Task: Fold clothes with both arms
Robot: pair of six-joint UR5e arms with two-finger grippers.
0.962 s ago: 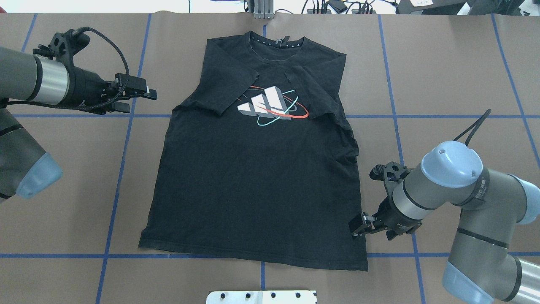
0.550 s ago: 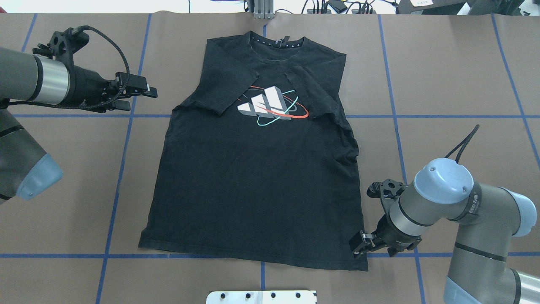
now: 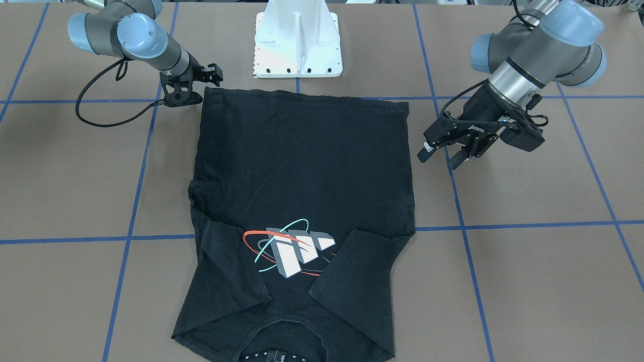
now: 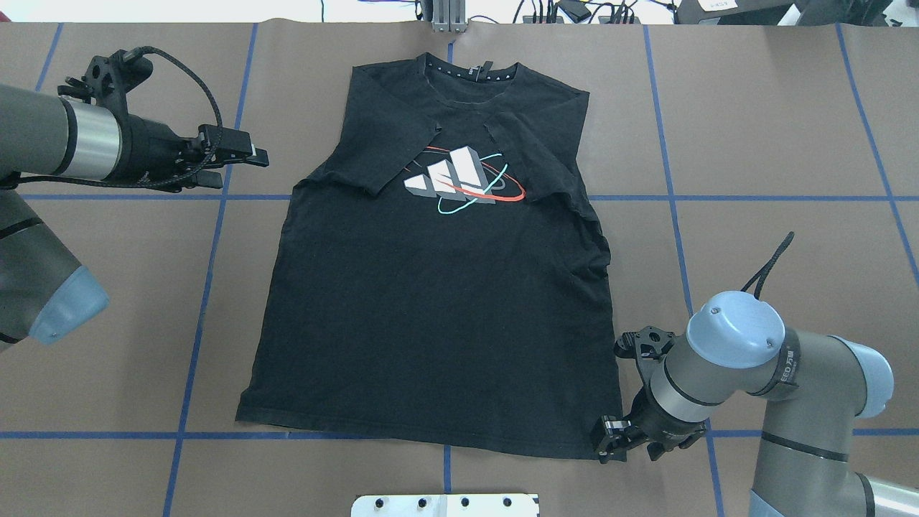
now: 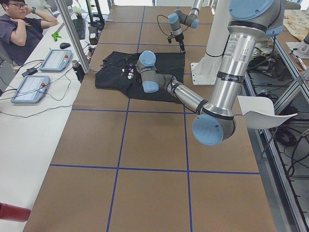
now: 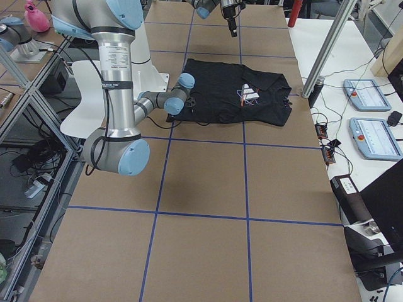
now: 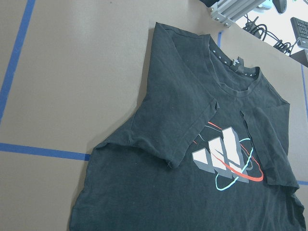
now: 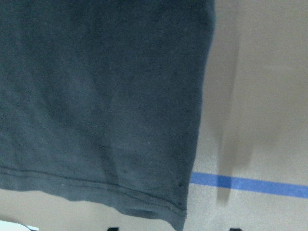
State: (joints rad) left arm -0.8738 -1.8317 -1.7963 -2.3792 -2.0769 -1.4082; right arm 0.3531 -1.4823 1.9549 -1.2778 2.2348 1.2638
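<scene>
The black T-shirt (image 4: 431,323) lies flat and face up, collar at the far edge, both sleeves folded in beside its chest print (image 4: 459,179). My right gripper (image 4: 607,439) hovers at the shirt's near right hem corner. In the right wrist view that hem corner (image 8: 178,211) lies between two parted fingertips, so the gripper is open. My left gripper (image 4: 240,166) hangs open and empty over bare table, left of the shirt's left shoulder. The left wrist view takes in the shirt (image 7: 192,120) from the collar to the print. From the front, the shirt (image 3: 302,161) has the right gripper (image 3: 187,98) at its top-left corner and the left gripper (image 3: 437,155) off to its right.
A white bolted mount plate (image 4: 445,505) sits at the near edge, just below the hem. Blue tape lines cross the brown table (image 4: 754,143). Cables and an aluminium post (image 4: 449,18) line the far edge. A person (image 5: 19,24) sits at a side desk.
My right gripper has slid toward the near edge along the shirt's right side, down to the hem corner. The left arm has hardly moved, and the shirt lies as before.
</scene>
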